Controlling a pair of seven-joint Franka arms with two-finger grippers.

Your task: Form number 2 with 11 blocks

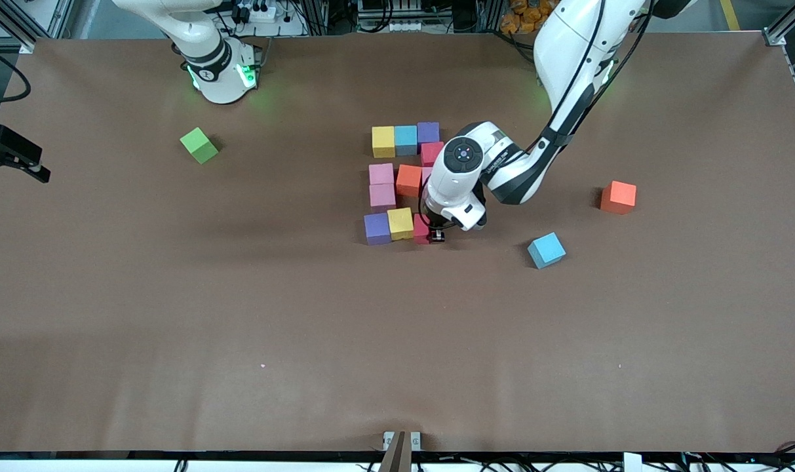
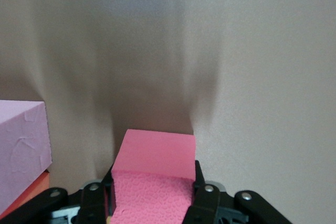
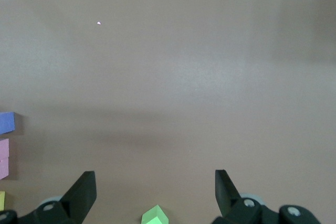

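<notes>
The blocks lie mid-table as a blocky number 2 (image 1: 404,183). Its farthest row is yellow (image 1: 383,141), light blue (image 1: 406,139) and purple (image 1: 428,133). A red block (image 1: 431,153) comes below, then pink (image 1: 381,174), orange (image 1: 408,179) and a partly hidden pink one. A pink block (image 1: 382,195) follows, then purple (image 1: 377,228) and yellow (image 1: 400,223). My left gripper (image 1: 431,235) is shut on a red block (image 2: 157,163) at table level beside that yellow block. My right gripper (image 3: 155,179) is open and empty, high above the green cube (image 3: 155,216).
The green cube (image 1: 199,145) lies toward the right arm's end. A spare orange cube (image 1: 618,197) and a spare light blue cube (image 1: 546,250) lie toward the left arm's end. The left wrist view shows a pink block (image 2: 21,145) beside the held one.
</notes>
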